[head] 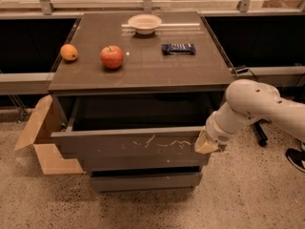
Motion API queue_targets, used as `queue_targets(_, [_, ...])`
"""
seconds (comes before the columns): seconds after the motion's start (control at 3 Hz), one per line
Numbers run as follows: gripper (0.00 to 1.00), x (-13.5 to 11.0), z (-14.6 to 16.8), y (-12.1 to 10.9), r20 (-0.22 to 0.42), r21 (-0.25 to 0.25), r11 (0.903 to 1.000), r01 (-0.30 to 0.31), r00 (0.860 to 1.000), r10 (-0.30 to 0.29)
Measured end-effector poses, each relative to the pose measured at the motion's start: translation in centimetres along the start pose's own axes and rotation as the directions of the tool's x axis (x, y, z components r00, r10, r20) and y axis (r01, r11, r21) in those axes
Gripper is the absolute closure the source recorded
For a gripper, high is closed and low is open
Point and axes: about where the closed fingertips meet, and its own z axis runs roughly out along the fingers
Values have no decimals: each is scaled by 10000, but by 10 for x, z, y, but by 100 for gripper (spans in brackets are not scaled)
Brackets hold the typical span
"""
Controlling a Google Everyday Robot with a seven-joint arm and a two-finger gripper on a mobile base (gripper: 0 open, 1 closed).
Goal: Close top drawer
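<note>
Cabinet furniture is filling the centre of the camera view: a grey-brown drawer unit [143, 73] is standing on a speckled floor [52, 202] in front of a low window ledge. The top drawer [109, 147] is sitting in the middle of the frame, just under the unit's top, and it is standing partly pulled out, so that its dark inside is showing behind the front panel. Pale whitish scratches [159, 142] are running across that panel near its middle. Below it, a plain lower drawer [145, 181] is sitting further back.

The gripper [207, 144] is resting at centre right of the frame, touching the right end of the top drawer's front panel. Whether it is wide or narrow cannot be told, as only its tan tip is showing against the panel. The white arm [252, 106] is reaching in from the right edge and bending down towards that spot.

On the unit's top, a red apple [112, 57] is lying left of centre, with an orange [69, 52] near the left edge, well apart from it. A white bowl [145, 23] is sitting at the back, and a dark wrapped bar [178, 48] is lying to the right of the apple.

An open cardboard box [40, 137] is leaning against the unit's left side at lower left. A dark shoe [296, 159] is peeking in at the right edge.
</note>
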Motion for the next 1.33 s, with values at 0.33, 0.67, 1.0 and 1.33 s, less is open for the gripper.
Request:
queue_targets(0.33, [73, 1, -1, -3, -12, 32, 10000, -21, 10000, 21])
queue_targets(0.67, [50, 7, -3, -21, -65, 182, 9998, -128, 9999, 130])
queue_targets(1.0, [19, 16, -8, -45, -69, 350, 9990, -277, 9996, 280])
queue_targets(1.33, [0, 17, -8, -45, -67, 361, 9989, -290, 9995, 293])
